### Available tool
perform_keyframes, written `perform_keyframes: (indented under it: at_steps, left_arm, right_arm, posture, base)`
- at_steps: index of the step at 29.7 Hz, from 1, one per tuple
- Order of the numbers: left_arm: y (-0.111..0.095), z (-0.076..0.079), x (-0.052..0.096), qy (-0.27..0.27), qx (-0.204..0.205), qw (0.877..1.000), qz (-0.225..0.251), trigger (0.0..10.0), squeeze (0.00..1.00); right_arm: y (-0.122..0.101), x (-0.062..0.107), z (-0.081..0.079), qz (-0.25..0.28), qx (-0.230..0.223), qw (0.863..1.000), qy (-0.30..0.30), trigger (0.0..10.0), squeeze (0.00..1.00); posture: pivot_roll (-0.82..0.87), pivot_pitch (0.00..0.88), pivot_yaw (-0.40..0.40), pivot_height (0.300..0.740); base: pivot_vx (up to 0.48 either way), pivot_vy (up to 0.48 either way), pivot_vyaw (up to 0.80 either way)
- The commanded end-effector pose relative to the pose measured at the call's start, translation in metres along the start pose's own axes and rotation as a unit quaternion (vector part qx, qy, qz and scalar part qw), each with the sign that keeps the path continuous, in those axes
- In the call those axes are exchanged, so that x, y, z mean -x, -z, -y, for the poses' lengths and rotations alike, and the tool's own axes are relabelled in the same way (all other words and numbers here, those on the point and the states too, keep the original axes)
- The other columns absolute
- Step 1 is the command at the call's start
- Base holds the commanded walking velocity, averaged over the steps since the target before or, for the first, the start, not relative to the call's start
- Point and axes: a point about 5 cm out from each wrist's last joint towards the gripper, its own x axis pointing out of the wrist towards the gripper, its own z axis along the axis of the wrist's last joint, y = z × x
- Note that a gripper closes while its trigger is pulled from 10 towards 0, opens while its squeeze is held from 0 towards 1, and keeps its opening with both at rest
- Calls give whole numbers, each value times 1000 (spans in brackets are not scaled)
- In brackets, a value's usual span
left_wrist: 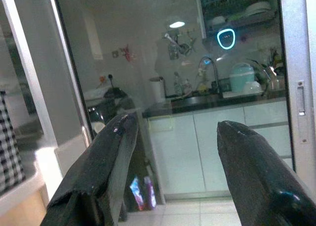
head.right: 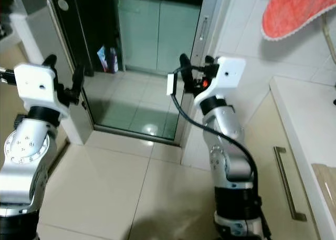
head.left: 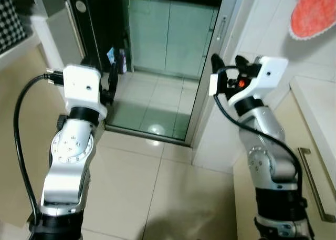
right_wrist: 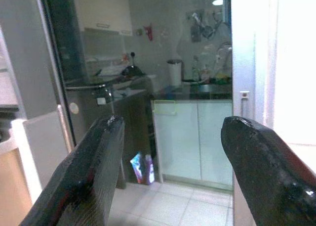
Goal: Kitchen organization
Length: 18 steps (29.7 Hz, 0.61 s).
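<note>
Both pincers are hovering released, gripping nothing: the left gripper (left_wrist: 173,152) and the right gripper (right_wrist: 170,157). Ahead of them, the kitchen doorway (head.left: 157,66) is standing upright, its long axis vertical.

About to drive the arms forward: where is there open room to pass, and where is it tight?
Open: the doorway between dark door panel and silver door frame, tiled floor beyond. Tight: right gripper near the frame; bottles by the left jamb.

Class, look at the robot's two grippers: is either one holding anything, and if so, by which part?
Nothing is held. The left gripper and the right gripper are both open and raised toward the kitchen doorway, with bare space between their fingers.
</note>
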Motion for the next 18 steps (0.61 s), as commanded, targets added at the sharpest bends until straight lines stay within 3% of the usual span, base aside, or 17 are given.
perform_keyframes:
  at_steps: [1, 3, 7, 9, 12, 18]
  left_arm:
    - [-5, -1, -2, -11, -9, 1000, -1, 10000, 0]
    - [5, 0, 1, 4, -12, 999, -31, 10000, 0]
    - [17, 6, 9, 31, 7, 998, -55, 10000, 0]
    - [21, 8, 13, 23, 45, 996, -75, 10000, 0]
    - [33, 10, 19, 20, 70, 992, -98, 10000, 0]
    - [49, 17, 35, 42, 37, 992, -115, 10000, 0]
  right_arm:
    - [-6, -3, -2, -8, 8, 1000, -2, 10000, 0]
    - [-3, -1, -4, -14, 48, 999, -12, 10000, 0]
    - [5, 4, -6, -20, 59, 998, -10, 10000, 0]
    - [8, 8, -6, -22, 61, 998, -4, 10000, 0]
    - [18, 14, -6, -35, 55, 998, -1, 10000, 0]
    - [53, 36, -10, -101, 53, 993, -40, 10000, 0]
  posture:
    - [16, 0, -61, 740]
    - [13, 0, -61, 740]
    - [8, 0, -58, 740]
    - [4, 0, -57, 740]
    - [1, 0, -52, 740]
    - [2, 0, -48, 740]
  base:
    - [0, 0, -781]
    - [0, 0, -784]
    - [0, 0, -788]
    - [0, 0, -794]
    - [0, 0, -800]
    - [0, 0, -800]
